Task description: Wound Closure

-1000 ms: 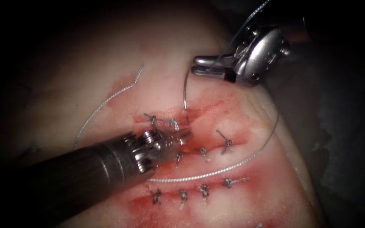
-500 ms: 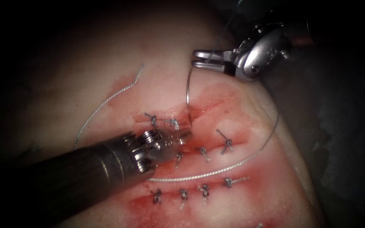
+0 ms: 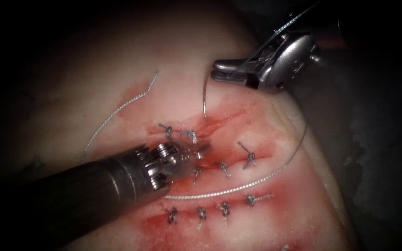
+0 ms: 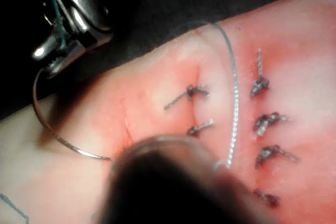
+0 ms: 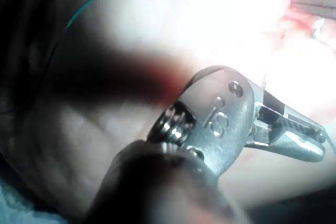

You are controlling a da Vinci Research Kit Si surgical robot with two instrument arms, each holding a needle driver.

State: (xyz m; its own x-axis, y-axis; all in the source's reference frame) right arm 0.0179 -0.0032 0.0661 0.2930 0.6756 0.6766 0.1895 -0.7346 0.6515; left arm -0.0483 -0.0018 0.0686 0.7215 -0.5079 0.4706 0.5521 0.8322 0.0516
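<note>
My right tool reaches in above the tissue with its jaws shut on the curved needle near its tail end. From the jaws the needle hangs down and meets the tissue just above the cut's upper end. In the left wrist view the needle arcs from the right tool round to the blurred tip of my left tool. The left tool lies low on the tissue with its tip at the cut, beside the top stitches. Thread runs up over the right tool.
Three rows of knotted stitches cross the reddened tissue. A white strand of thread lies between the lower rows and curves up to the right edge. Another loose strand lies on the left. The tissue's edge drops off at the right.
The right tool has tilted at its wrist. The needle's visible lower end now stops higher, short of the left tool's tip which it reached before. The left tool has stayed put.
</note>
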